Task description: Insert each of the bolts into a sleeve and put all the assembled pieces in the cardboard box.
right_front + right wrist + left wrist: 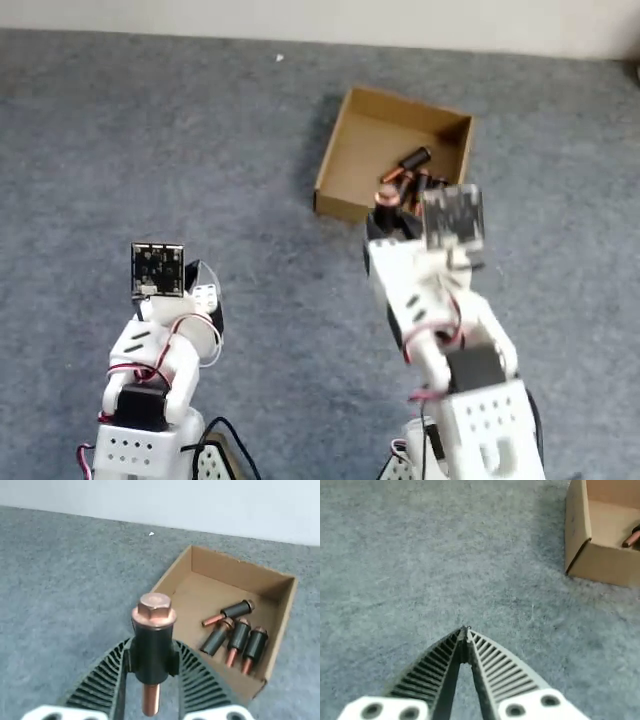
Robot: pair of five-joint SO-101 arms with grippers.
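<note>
Right tool [151,652] clamping sleeved bolt [152,630] upright, near cardboard box [240,575], left tool [465,636] clenched

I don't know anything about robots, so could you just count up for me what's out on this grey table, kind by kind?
5 bolt-in-sleeve pieces: 4 lying in the cardboard box, 1 gripped by the right hand
1 cardboard box
2 robot hands: the right hand, and the left hand, shut on nothing
Total: 8
</note>
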